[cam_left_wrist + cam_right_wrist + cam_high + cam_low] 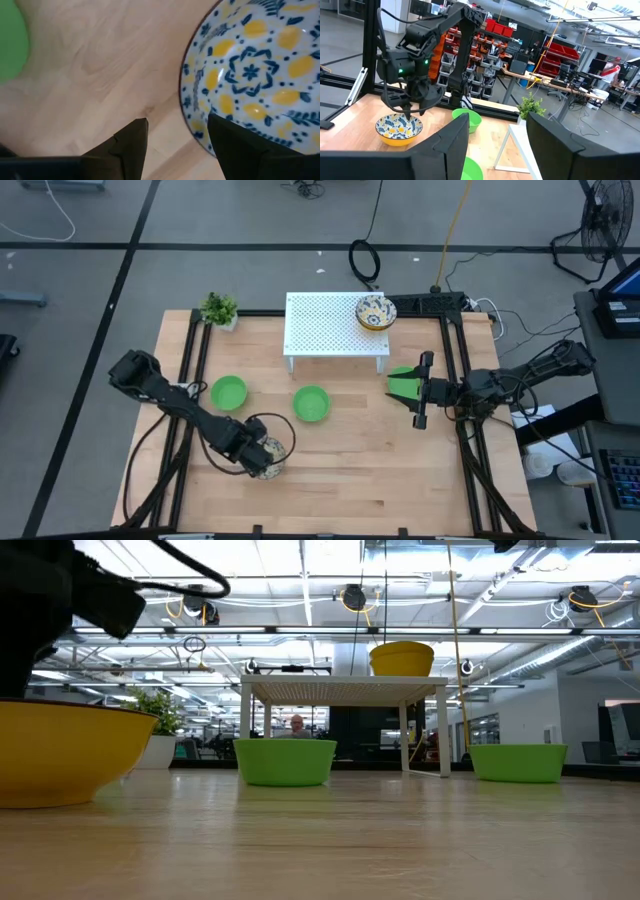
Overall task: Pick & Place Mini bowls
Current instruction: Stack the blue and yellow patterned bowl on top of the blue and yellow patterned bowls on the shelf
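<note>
Bowls first: the one in play is a yellow floral mini bowl (267,457) sitting on the table (380,470) toward the 7 o'clock part of the top in the high view, and the left gripper (262,452) is right over it with its fingers about half open, one finger (240,145) inside the rim on the patterned face and the other finger (127,147) outside on the wood side. So it's straddling the rim and, going by the left wrist view, not clamped yet. Looks to me like the grasp step is just starting. To do it well I'd get the rim seated deep between the pads before closing, then squeeze square to the wall, since a curved glazed lip will probably slip or tip the bowl if it's pinched at the very edge. Lift straight up too. Two green mini bowls sit close by, one (229,392) at about 11 o'clock from the gripper and one (311,403) at about 1 o'clock, so don't swing low through them. A third green bowl (404,382) is out at 3 o'clock of the table, just beside the right gripper (422,390), which waits there with its fingers apart. Another yellow floral bowl (375,312) is already up on the white rack (330,330) at 12 o'clock, potted plant (219,310) off at 10.
</note>
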Robot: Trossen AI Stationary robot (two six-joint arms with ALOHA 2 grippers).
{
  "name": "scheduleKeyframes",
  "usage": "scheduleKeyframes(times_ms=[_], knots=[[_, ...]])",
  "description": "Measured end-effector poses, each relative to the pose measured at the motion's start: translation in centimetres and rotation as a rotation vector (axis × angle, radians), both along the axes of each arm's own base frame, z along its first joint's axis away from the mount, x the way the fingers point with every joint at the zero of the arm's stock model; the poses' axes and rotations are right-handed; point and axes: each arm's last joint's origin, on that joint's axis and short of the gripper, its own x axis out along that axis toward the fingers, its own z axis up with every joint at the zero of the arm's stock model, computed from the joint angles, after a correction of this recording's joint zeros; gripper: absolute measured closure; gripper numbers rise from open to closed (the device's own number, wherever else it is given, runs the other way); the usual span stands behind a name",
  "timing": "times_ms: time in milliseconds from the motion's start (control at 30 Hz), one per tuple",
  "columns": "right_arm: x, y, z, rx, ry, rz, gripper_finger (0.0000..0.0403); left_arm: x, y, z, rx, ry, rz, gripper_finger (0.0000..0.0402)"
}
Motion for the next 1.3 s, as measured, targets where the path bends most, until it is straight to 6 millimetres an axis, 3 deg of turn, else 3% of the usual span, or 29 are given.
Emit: scheduleKeyframes(times_ms=[167,433,567,767,867,1033,1300], knots=[[0.0,0.0,0.0,0.000,0.000,0.000,0.0218,0.2,-0.2,-1.2,-0.066,-0.047,-0.006,0.0190],[0.0,0.0,0.0,0.000,0.000,0.000,0.0218,0.5,-0.1,-1.3,-0.082,-0.066,0.002,0.0202],[0.0,0.0,0.0,0.006,-0.001,0.001,0.0218,0.9,0.0,-1.3,-0.139,-0.071,0.004,0.0256],[0.0,0.0,0.0,0.006,0.001,0.001,0.0218,1.3,0.4,-1.0,-0.184,-0.066,-0.006,0.0377],[0.0,0.0,0.0,0.006,0.001,0.001,0.0218,1.6,0.7,-0.8,-0.208,-0.061,0.002,0.0386],[0.0,0.0,-0.1,0.006,0.000,0.001,0.0218,2.3,1.0,0.8,-0.208,-0.070,-0.052,0.0392],[0.0,0.0,-0.4,0.001,-0.020,0.002,0.0218,4.0,2.7,7.0,-0.191,-0.106,-0.102,0.0392]])
